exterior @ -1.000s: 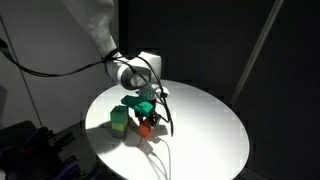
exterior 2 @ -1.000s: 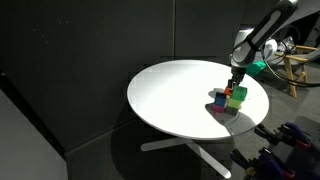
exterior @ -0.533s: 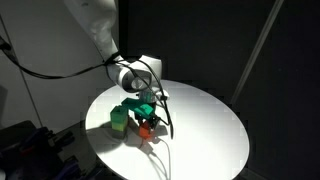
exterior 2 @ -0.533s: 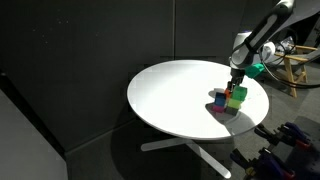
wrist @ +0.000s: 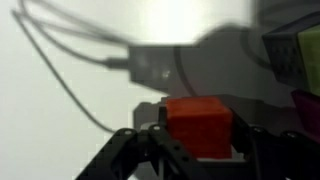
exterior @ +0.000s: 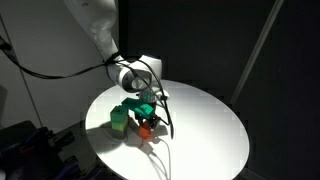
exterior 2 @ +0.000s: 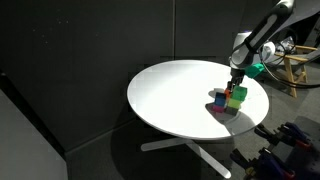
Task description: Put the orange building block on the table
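The orange building block [wrist: 198,125] is a bright orange-red cube that sits between the two dark fingers of my gripper [wrist: 198,135], and the jaws press on its sides. In an exterior view the block [exterior: 146,127] is low over the white round table [exterior: 200,130], just under the gripper [exterior: 147,118]. I cannot tell whether it touches the top. In an exterior view the gripper [exterior 2: 233,90] hangs over the blocks near the edge of the table [exterior 2: 170,95].
Stacked green blocks [exterior: 119,119] stand right beside the gripper, and also show in an exterior view [exterior 2: 238,95] with a blue block [exterior 2: 219,98]. A green block [wrist: 298,55] fills the wrist view's right edge. Shadows of cables trail over the table.
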